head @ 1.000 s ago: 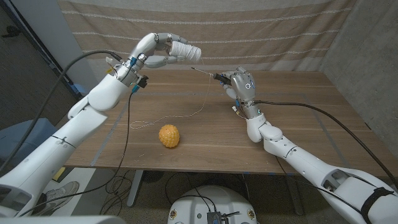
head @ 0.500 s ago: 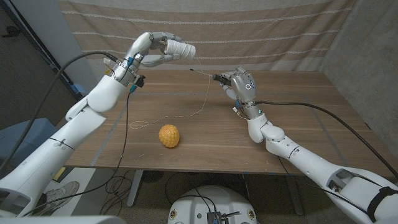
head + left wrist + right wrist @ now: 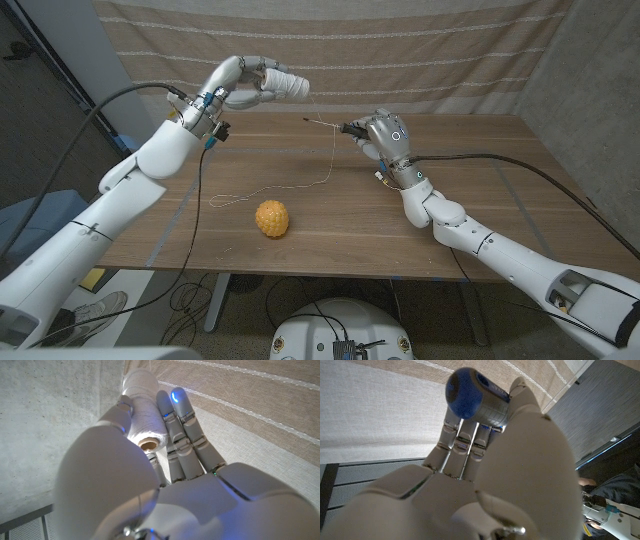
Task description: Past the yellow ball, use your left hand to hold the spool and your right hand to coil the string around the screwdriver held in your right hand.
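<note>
in the head view the left hand holds a white spool of wound string raised above the far left part of the brown wooden table, while the right hand grips a thin-shafted screwdriver pointing toward the spool. a thin pale string hangs from the shaft and trails across the wood, beyond the bumpy yellow ball. the left wrist view adds the spool's hollow core between the fingers; the right wrist view adds the screwdriver's blue-capped handle. a beige striped curtain hangs behind the table.
</note>
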Robot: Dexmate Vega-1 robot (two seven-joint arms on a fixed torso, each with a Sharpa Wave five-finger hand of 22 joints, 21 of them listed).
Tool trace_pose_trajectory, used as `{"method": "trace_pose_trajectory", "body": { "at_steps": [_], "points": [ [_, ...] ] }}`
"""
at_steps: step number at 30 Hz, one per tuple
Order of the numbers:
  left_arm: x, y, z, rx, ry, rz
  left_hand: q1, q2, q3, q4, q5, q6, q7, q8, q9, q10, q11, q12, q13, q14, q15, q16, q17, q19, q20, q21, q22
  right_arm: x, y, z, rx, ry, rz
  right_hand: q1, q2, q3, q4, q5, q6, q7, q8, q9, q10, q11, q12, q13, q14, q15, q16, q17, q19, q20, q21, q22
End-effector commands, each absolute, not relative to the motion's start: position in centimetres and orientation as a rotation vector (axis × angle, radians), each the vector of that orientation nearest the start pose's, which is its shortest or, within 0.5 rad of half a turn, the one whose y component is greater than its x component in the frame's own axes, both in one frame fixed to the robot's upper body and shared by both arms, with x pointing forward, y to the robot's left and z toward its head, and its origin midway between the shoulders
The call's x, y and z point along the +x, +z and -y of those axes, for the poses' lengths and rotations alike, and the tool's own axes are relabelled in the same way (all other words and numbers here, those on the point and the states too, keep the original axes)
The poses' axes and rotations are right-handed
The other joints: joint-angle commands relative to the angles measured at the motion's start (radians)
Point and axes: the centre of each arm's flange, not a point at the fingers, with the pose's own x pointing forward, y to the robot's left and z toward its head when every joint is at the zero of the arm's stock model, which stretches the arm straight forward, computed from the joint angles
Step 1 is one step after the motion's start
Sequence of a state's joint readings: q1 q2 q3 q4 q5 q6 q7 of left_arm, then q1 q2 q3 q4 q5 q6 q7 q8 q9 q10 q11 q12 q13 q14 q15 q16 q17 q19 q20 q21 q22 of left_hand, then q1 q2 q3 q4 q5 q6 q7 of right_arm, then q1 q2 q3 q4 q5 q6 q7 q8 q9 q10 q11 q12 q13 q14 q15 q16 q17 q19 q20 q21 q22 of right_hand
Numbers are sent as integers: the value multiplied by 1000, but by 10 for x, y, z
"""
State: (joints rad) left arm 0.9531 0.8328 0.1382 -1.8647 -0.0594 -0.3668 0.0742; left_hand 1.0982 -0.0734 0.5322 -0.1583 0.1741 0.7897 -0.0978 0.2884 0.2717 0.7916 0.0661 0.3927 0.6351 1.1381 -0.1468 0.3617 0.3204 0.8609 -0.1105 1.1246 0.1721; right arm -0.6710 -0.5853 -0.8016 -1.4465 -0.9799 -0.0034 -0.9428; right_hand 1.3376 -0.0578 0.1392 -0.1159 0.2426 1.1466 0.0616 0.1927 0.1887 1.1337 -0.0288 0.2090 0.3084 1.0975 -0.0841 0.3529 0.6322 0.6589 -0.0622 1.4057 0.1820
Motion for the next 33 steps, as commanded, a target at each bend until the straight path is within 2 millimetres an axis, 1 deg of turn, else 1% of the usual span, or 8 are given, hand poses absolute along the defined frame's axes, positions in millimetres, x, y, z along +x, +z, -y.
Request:
{"method": "trace_pose_trajectory", "body": {
  "at_steps": [1,5,11,18,27,33],
  "points": [
    [498,136,-302,799,-123,1048,196,194,9,0,5,163,156,-2,4,120,-111,0,0,66,-80,0,0,-6,-87,6,4,570,9,145,-1410,-364,1351,161,156,1,5,5,90,-94,4,5,3,0,-2,2,115,-128,3,3,-5,-149,6,1],
    [504,133,-308,814,-120,1006,195,195,9,1,5,163,157,-3,5,119,-108,-2,0,67,-79,0,1,-6,-87,7,4,568,10,147,-1454,-314,1283,161,157,1,5,4,88,-93,4,5,2,-1,-3,1,116,-127,3,3,-5,-149,7,1],
    [517,130,-317,835,-128,935,195,194,9,0,4,164,155,-3,6,120,-113,-3,2,67,-80,-1,1,-7,-87,7,4,566,7,151,-1481,-282,1225,163,158,1,5,4,85,-91,4,5,0,1,-3,1,116,-127,2,3,-5,-150,7,1],
    [528,125,-325,870,-119,876,196,194,9,0,4,162,155,-5,7,119,-115,-5,5,67,-80,-2,0,-7,-87,9,4,566,5,151,-1541,-205,1117,165,159,1,4,3,85,-90,4,6,-1,1,-3,1,117,-127,3,4,-5,-150,8,1],
    [538,120,-326,954,-140,804,193,194,8,1,4,165,152,-7,7,123,-121,-8,4,70,-81,-2,2,-7,-82,11,4,569,5,149,-1603,-114,987,167,157,0,2,1,80,-88,4,6,-7,2,-3,3,111,-128,-1,3,-5,-149,8,0],
    [547,114,-323,1008,-173,744,191,193,8,2,4,164,151,-9,6,123,-117,-11,3,70,-81,-2,4,-8,-82,11,3,573,3,148,-1607,-64,930,167,159,0,3,1,71,-83,1,6,-9,2,-4,2,111,-128,-2,3,-6,-149,8,0]
  ]
}}
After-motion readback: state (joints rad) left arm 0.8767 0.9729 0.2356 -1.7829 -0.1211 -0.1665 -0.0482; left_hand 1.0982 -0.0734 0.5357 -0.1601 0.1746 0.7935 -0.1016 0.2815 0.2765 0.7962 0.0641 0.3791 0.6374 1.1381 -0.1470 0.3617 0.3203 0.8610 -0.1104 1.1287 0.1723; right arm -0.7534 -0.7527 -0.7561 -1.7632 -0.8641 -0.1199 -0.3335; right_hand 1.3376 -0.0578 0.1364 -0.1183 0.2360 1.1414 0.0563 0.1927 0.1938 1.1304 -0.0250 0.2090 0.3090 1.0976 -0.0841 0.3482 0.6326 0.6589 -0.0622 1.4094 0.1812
